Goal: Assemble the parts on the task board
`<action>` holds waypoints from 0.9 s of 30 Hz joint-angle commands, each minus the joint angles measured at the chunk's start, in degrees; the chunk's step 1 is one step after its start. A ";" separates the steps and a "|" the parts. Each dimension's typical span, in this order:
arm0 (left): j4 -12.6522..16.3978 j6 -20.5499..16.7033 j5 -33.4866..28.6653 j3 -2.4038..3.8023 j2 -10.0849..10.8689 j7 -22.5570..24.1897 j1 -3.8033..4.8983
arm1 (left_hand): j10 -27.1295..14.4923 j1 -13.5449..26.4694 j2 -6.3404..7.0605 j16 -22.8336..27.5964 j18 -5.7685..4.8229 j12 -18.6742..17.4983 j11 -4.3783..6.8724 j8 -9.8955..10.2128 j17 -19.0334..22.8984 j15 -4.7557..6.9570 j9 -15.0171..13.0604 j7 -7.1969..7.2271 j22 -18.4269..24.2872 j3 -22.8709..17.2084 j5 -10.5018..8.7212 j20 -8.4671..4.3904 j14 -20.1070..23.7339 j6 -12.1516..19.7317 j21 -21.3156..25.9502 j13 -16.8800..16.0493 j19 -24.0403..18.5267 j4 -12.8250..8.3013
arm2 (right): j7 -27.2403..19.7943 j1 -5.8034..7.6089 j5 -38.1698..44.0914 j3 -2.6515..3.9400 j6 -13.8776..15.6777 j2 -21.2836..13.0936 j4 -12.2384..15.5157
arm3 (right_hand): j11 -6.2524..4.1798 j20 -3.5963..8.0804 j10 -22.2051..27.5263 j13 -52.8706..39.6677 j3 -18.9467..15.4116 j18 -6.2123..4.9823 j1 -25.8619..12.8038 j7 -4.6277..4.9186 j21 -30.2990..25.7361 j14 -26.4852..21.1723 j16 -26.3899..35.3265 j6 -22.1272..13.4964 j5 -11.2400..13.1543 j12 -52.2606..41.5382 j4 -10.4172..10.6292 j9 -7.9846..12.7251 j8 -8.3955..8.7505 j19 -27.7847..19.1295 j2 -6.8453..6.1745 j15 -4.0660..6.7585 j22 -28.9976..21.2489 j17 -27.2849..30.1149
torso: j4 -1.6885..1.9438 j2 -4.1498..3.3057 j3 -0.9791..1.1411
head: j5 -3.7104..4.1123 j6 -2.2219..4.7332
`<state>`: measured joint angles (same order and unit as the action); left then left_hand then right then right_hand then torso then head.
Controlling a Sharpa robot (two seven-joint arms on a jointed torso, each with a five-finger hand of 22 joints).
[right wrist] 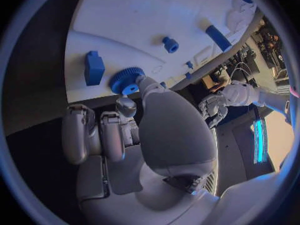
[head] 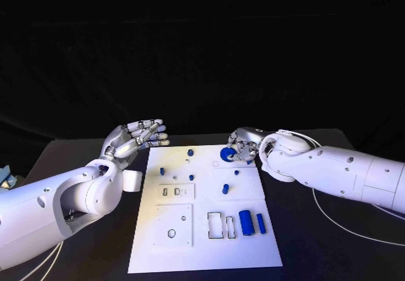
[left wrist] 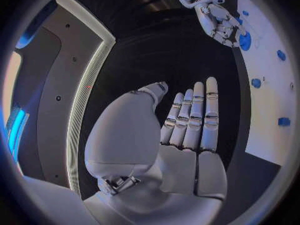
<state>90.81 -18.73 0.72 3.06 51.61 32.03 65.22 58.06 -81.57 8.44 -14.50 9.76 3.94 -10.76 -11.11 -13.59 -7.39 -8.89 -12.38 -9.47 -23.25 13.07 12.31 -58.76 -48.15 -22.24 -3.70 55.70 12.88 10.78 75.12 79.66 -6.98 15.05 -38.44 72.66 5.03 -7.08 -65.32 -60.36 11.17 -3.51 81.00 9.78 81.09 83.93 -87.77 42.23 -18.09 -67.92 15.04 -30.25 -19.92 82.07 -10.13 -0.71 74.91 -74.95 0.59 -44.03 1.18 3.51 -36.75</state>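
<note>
The white task board lies in the middle of the table. My right hand is at its far edge and pinches a blue gear between thumb and a finger, low over the board; in the right wrist view the thumb lies on the gear, with the other fingers curled in. My left hand hovers off the board's far left corner, open and holding nothing, with its fingers straight. Small blue parts dot the board's far half, and two blue bars lie at its near right.
A blue block sits close beside the gear, and a blue peg stands further in. Empty slots and holes mark the board's near half. A white cable runs over the black table to the board's right.
</note>
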 commanded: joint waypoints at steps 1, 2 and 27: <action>0.03 0.88 -0.13 0.04 -0.07 0.21 0.06 | -0.37 0.19 0.39 0.32 0.51 -0.36 0.12 0.21 -0.06 -0.03 0.10 -1.58 -0.07 -0.09 -0.38 0.08 0.54 0.43 -0.31 0.07 0.15 -0.35 | -0.01 -0.27 -0.28 -0.06 -1.19 0.29 -0.33 | 0.08 0.06 -0.30 -0.09 0.01 0.70 0.32 0.14 0.30 4.64 -0.23 0.46 -0.19 -0.18 0.35 0.04 -0.13 0.48 0.32 -0.22 5.15 -8.55 | 0.07 -0.02 -0.01 | -0.11 -0.15; 0.03 0.87 -0.13 0.04 -0.06 0.19 0.06 | -0.37 0.19 0.39 0.32 0.51 -0.36 0.12 0.21 -0.06 -0.03 0.10 -1.58 -0.07 -0.09 -0.38 0.08 0.54 0.43 -0.31 0.07 0.15 -0.35 | -0.01 -0.33 -0.31 -0.07 -1.25 0.36 -0.43 | 0.08 0.06 -0.30 -0.09 0.01 0.70 0.32 0.14 0.30 4.64 -0.23 0.46 -0.19 -0.18 0.35 0.04 -0.13 0.48 0.32 -0.22 5.15 -8.55 | 0.08 -0.03 -0.01 | -0.11 -0.21; -0.08 0.69 -0.14 0.04 0.12 -0.09 0.06 | -0.65 0.17 0.38 0.45 0.49 -0.41 0.01 0.37 -0.16 -0.10 0.15 -1.74 -0.11 -0.20 -0.38 0.10 0.64 0.60 -0.43 0.09 0.09 -0.57 | 0.44 -0.72 4.08 -0.20 3.35 0.53 0.44 | -1.38 1.04 -3.87 -3.86 10.28 1.31 4.35 -1.43 2.28 5.04 -0.86 6.90 6.11 -3.40 -0.99 0.83 -1.63 2.15 0.87 0.96 7.75 -10.44 | -0.05 -0.04 -0.01 | -0.21 -0.71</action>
<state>90.68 -18.74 0.71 3.05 51.78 31.76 65.22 57.64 -81.57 8.44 -14.29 9.75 3.70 -10.75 -11.11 -13.66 -7.60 -8.79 -12.17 -9.50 -23.41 13.07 12.31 -58.54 -47.94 -22.47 -3.70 55.70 12.72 10.61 74.77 80.59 -6.92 16.60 -37.81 72.95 3.57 -6.15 -68.91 -64.17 21.00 -2.62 84.19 9.45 83.20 83.93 -88.37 47.13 -12.15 -71.17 14.11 -28.91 -20.19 83.82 -9.82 -0.07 74.94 -74.93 0.53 -44.07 1.15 3.32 -37.42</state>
